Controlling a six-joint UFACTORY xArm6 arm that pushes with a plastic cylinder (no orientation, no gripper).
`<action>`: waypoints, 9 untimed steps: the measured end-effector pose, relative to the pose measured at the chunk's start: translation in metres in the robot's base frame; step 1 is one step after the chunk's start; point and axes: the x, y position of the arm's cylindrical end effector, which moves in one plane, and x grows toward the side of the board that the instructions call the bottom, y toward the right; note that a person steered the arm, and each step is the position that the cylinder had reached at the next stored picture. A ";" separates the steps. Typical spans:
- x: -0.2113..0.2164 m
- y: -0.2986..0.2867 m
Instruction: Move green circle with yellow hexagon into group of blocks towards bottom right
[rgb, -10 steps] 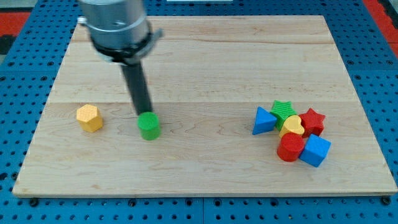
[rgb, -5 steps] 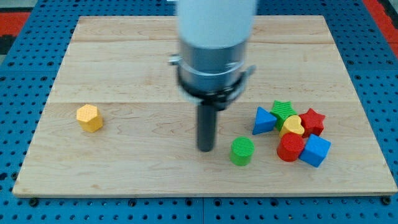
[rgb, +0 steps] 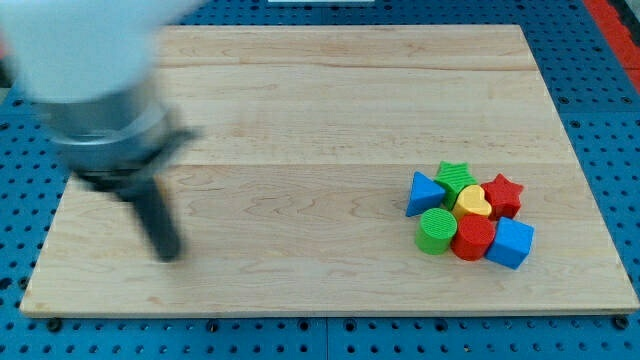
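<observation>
The green circle (rgb: 435, 231) sits at the view's bottom right, touching the group: blue triangle (rgb: 424, 193), green star (rgb: 456, 178), yellow heart (rgb: 472, 203), red star (rgb: 503, 194), red cylinder (rgb: 471, 239) and blue cube (rgb: 510, 243). My tip (rgb: 170, 253) is blurred by motion at the view's left, far from the group. The yellow hexagon does not show; the blurred arm covers the spot where it lay.
The wooden board (rgb: 320, 110) lies on a blue pegboard surface (rgb: 20, 230). The arm's body (rgb: 85, 70) fills the view's top left.
The green circle went from the board's left-middle to the bottom right and now touches the group. My tip swung from beside it across to the far left.
</observation>
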 end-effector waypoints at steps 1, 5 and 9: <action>-0.057 -0.013; -0.116 -0.011; -0.072 0.224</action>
